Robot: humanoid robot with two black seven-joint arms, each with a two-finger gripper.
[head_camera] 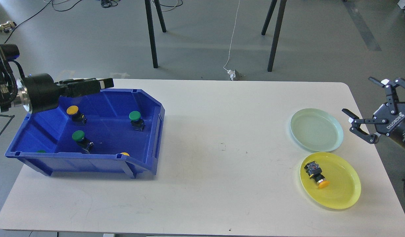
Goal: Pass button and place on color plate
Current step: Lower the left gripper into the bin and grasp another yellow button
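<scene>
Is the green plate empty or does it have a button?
Empty: the green plate shows only its bare inside. The one plated button lies on the yellow plate.

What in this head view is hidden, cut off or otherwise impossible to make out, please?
- Left pincer: seen side-on and dark over the blue bin; its fingers cannot be told apart.
- Two buttons at the bin's near wall, one green, one yellow: only cap tops show.
- Right arm: cut off by the right edge behind the open right pincer.
</scene>
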